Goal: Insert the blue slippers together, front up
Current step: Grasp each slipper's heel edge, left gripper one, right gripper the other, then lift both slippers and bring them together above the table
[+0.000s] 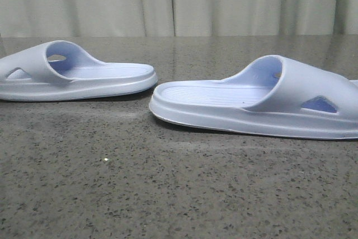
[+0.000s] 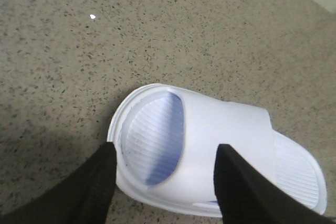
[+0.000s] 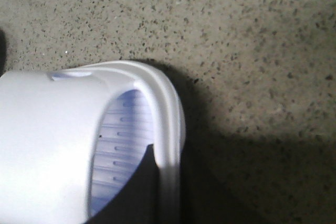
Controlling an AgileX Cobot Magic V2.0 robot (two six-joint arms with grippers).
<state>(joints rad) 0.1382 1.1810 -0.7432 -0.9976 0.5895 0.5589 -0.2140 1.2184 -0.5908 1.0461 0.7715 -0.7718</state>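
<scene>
Lying apart, soles down: blue slippers [image 1: 254, 102] on speckled table [image 1: 168, 194].

Two pale blue slippers lie flat, soles down, on a dark speckled tabletop [image 1: 168, 194]. The left slipper [image 1: 72, 76] sits a little farther back, its strap at the left and its open footbed running right. The right slipper [image 1: 257, 102] lies nearer, its ribbed footbed at the left and its strap, with a triangular cut-out, at the right. Their inner ends come close without touching. Pale curtains [image 1: 179, 1] hang behind.
</scene>
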